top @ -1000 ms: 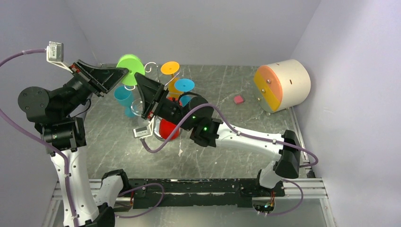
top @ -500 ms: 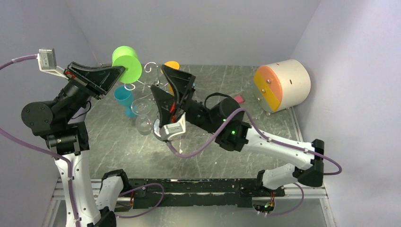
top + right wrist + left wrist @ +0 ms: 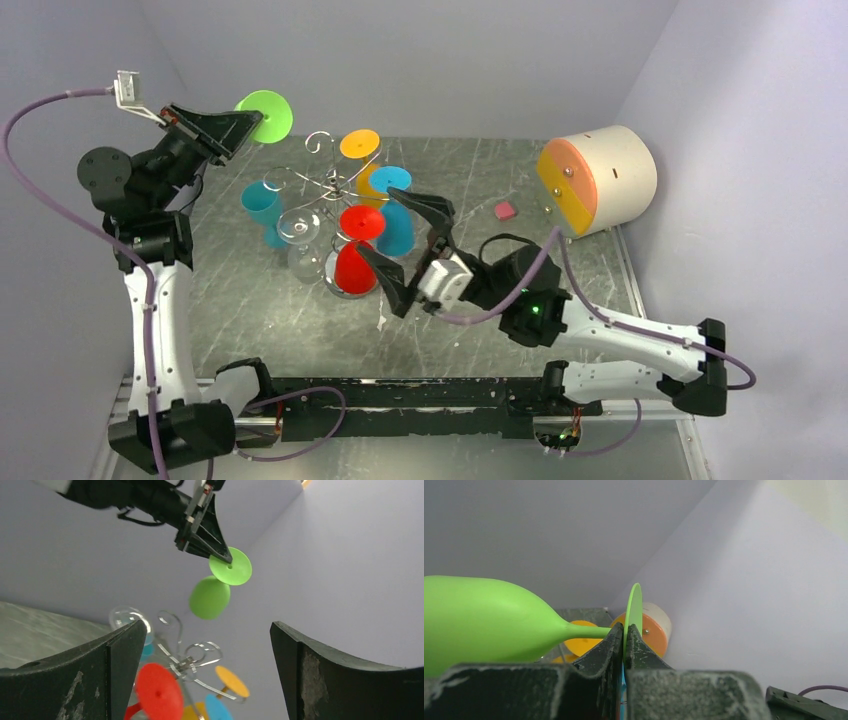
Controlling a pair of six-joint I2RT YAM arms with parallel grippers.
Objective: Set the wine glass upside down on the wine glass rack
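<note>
Right arm backed off the wine glass rack (image 3: 335,185) toward the near edge since 1 s ago. Left arm went down and back with the green wine glass (image 3: 265,115).

Right gripper (image 3: 390,222): fingers spread wide, nothing between them, just on the near side of the rack. Its wrist view looks up between both fingers at the rack's scroll arms.

Left gripper (image 3: 252,122): fingers pressed together on the rim of the green glass's foot disc. In the left wrist view the stem runs roughly level and the bowl sits to the left.

Green glass is in the air, up and left of the rack, not touching it.

Red glass (image 3: 358,245) hangs on the rack, foot up and bowl down. Orange (image 3: 360,143), blue (image 3: 390,180) and clear (image 3: 300,228) glasses sit around the same rack. Teal glass (image 3: 262,203) is at its left; can't tell if it hangs.

Cream drum with orange face (image 3: 600,178) is at the far right of the table (image 3: 480,180), with a small pink block (image 3: 505,210) near it.
</note>
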